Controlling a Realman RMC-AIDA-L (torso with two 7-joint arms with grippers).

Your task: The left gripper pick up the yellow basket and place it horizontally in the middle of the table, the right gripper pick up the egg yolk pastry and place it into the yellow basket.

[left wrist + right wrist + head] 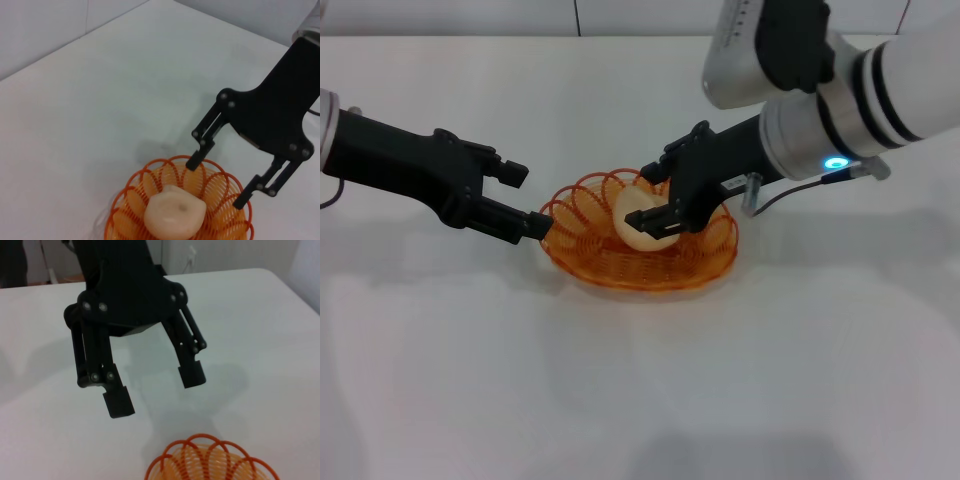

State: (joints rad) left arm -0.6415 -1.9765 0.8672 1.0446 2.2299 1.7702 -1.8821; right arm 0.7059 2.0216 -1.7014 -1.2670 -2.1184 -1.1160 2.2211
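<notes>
Yellow basket [620,268] sits on the white counter [720,390], roughly mid-counter, flat on its base. Egg yolk pastry [632,228] lies inside it, toward the middle. Right pincer [655,200] reaches in over the basket from the right, fingers partly open; the lower finger overlaps the pastry in the head view, contact not clear. The left wrist view shows the same right pincer [216,182] partly open, tips over the far part of the basket [230,215], with the pastry [175,215] resting below. Left pincer [525,200] is at the basket's left rim, fingers apart, lower tip just beside the loops.
</notes>
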